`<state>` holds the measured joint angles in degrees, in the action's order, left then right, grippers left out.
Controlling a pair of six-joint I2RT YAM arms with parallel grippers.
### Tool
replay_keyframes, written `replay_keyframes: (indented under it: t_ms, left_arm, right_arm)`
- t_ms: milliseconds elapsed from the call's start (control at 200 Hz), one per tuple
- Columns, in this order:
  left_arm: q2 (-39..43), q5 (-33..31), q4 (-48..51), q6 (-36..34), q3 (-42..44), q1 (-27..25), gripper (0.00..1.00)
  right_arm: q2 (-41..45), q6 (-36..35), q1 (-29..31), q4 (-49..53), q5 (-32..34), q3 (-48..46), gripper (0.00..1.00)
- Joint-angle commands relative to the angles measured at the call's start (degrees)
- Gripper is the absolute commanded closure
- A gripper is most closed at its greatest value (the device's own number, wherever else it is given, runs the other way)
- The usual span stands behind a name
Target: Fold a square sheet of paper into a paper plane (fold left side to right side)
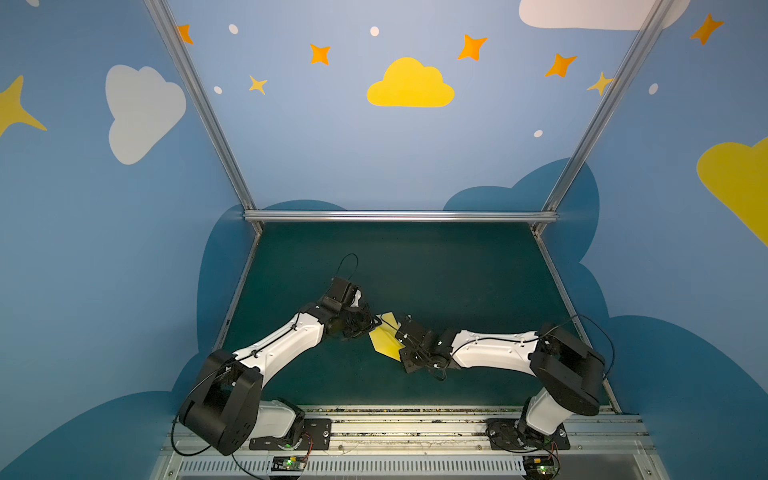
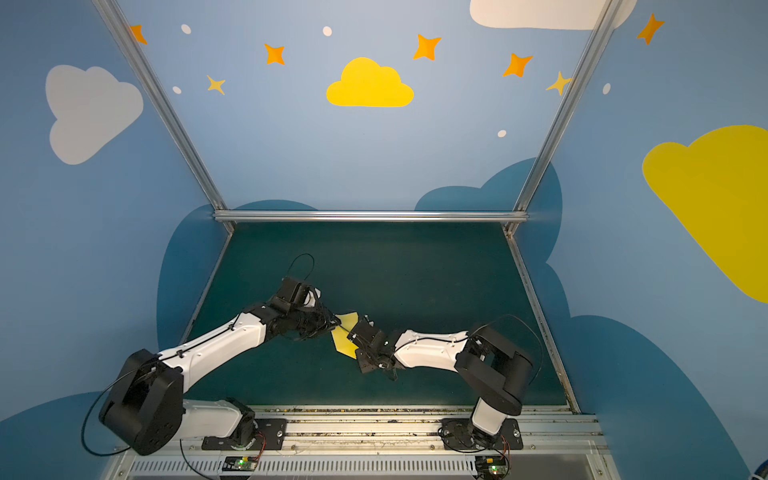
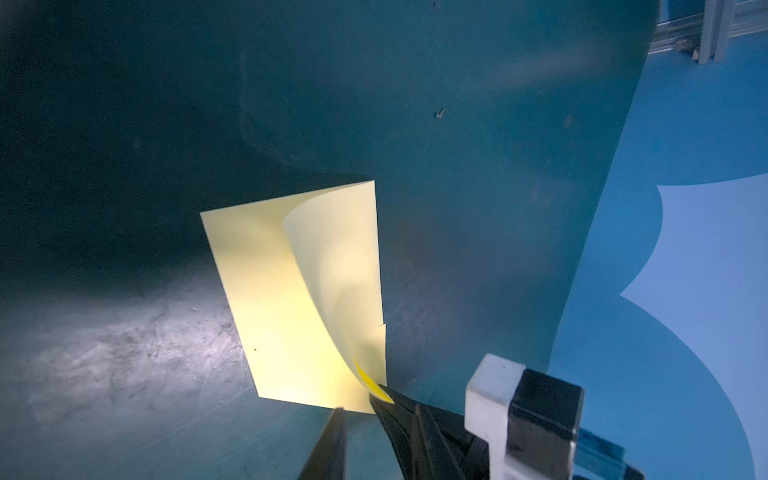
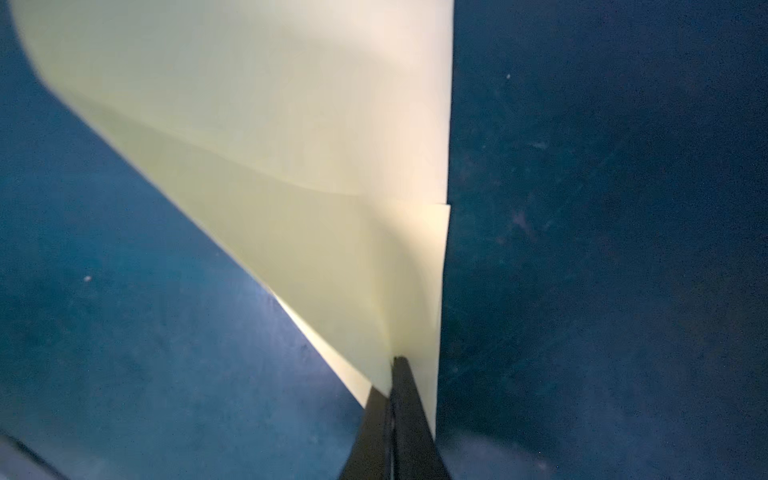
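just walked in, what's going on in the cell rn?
Both arms are working a pale yellow sheet of paper in the middle of the green table. The sheet is doubled over on itself, but the top layer bows up, so the fold is not yet pressed flat. The right hand is shut on the sheet's edge, pinching the layers. The left hand is at a corner with its jaws apart; it hovers above the sheet, touching nothing.

Pale yellow paper, seemingly plain
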<state>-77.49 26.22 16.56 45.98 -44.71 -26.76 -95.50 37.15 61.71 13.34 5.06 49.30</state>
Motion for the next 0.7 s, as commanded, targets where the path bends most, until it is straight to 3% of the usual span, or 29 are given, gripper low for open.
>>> replay_keyframes:
  t_ms: [0,290,526,691]
  left_arm:
    - [0.7,-0.6,1.4,-1.8,1.1,0.2,0.73]
    - [-0.1,-0.9,2.4,-5.0,2.5,-0.2,0.81]
    - [-4.7,1.3,0.3,-6.7,1.6,-3.1,0.94]
    - [-9.9,1.3,-0.8,-7.9,-0.8,-6.3,0.96]
  right_arm:
    - [-1.8,2.0,-2.1,-3.2,-7.1,-2.7,1.00]
    - [-4.5,5.7,-7.7,-3.9,-20.7,-3.6,1.00]
    - [-6.9,7.9,-10.1,-4.7,-26.0,-4.8,1.00]
    - [-8.4,9.6,-12.2,-8.5,-29.2,-7.3,1.00]
